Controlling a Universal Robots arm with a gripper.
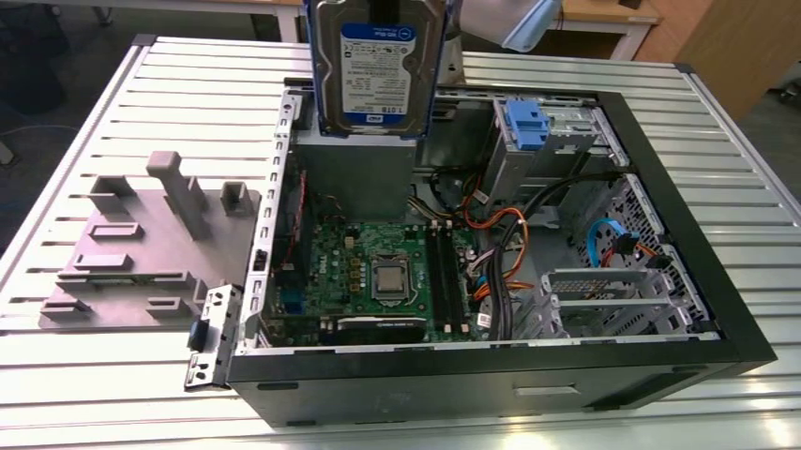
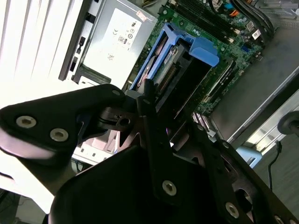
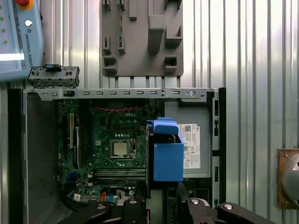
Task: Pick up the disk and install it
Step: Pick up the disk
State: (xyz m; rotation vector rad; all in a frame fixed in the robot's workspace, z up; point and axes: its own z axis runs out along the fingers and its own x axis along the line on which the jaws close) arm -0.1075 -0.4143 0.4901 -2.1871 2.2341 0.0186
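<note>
**Blue-railed disk in my grip, high over the open case**

Black fingers (image 2: 148, 121) of my gripper (image 3: 162, 185) are closed on the disk (image 1: 375, 66), one on each side, and I hold it up in the air. In the exterior view the disk stands upright with its white-and-blue label toward the camera, and nothing below touches it. In both wrist views I see it from its edge, with the blue plastic carrier around the silver body.

Under the disk lies the open computer case (image 1: 701, 309). Directly below my load is the grey power supply box (image 3: 191, 144) with a white sticker, and just beside this box is the green motherboard (image 1: 375, 272). The metal drive cage (image 1: 569, 141) with its blue latch (image 1: 526, 122) sits in the far corner of the case, toward the exterior view's right, apart from the disk.

The case rests on a table (image 1: 75, 375) of light metal slats. On the exterior view's left a grey fixture plate (image 1: 138, 253) with raised blocks lies beside the case, and a small metal bracket (image 1: 213, 333) leans near the case wall.
</note>
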